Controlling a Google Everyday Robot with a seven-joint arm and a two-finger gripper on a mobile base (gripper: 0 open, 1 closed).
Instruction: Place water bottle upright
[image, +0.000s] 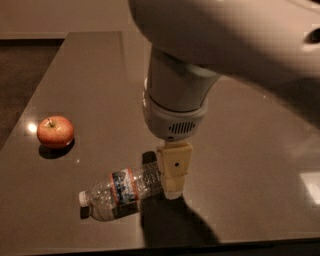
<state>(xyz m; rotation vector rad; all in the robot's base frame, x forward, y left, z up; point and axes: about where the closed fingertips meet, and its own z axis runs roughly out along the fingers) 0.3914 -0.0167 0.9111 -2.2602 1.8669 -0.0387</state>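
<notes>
Camera view is showing the gripper (173, 189) hanging at the base end of the bottle (122, 190); whether it is spread or pinching cannot be told. The bottle is lying sideways on the table (250, 175), cap pointing left.

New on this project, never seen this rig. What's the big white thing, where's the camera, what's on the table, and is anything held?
The big white and grey shape is the robot's single arm, seen from very close; it sits on a mobile base that is out of the picture. The tan block at its lower end is the end effector, the part that grasps.

There is only one camera view. It looks down on the table from above; where it is mounted is not on record.

On the brown table are a red apple at the left and a clear water bottle lying on its side, white cap toward the lower left. The end effector sits low at the bottle's base end and hides it. Whether it grips the bottle cannot be told. The bottle is not yet upright.
</notes>
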